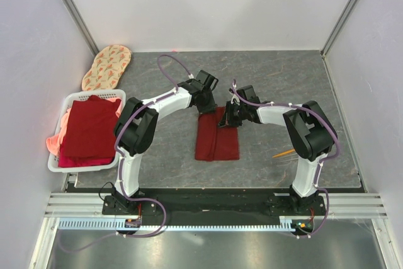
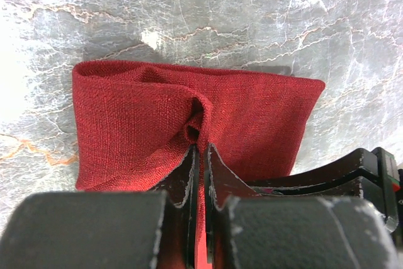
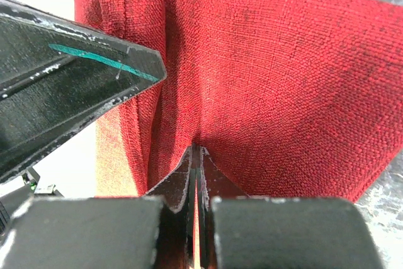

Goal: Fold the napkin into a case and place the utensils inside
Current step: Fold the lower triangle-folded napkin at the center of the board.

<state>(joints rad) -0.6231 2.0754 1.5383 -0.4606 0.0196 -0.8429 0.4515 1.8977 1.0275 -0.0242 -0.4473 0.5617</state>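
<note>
The dark red napkin [image 1: 217, 138] lies as a folded upright rectangle in the middle of the table. My left gripper [image 1: 206, 109] and right gripper [image 1: 227, 118] meet at its far edge, close together. In the left wrist view the jaws [image 2: 201, 147] are shut on a pinched ridge of the napkin [image 2: 132, 124]. The right wrist view shows the same: my right gripper [image 3: 196, 149] is shut on a fold of the napkin [image 3: 283, 92], with the other gripper's black finger [image 3: 75, 86] just to the left. One orange-gold utensil [image 1: 284, 153] lies by the right arm, partly hidden.
A white basket [image 1: 68, 102] at the left holds a stack of red and salmon-pink cloths [image 1: 88, 131]. An oval beige patterned mat [image 1: 107, 67] lies at the back left. The right arm's elbow [image 1: 310, 131] stands over the table's right side.
</note>
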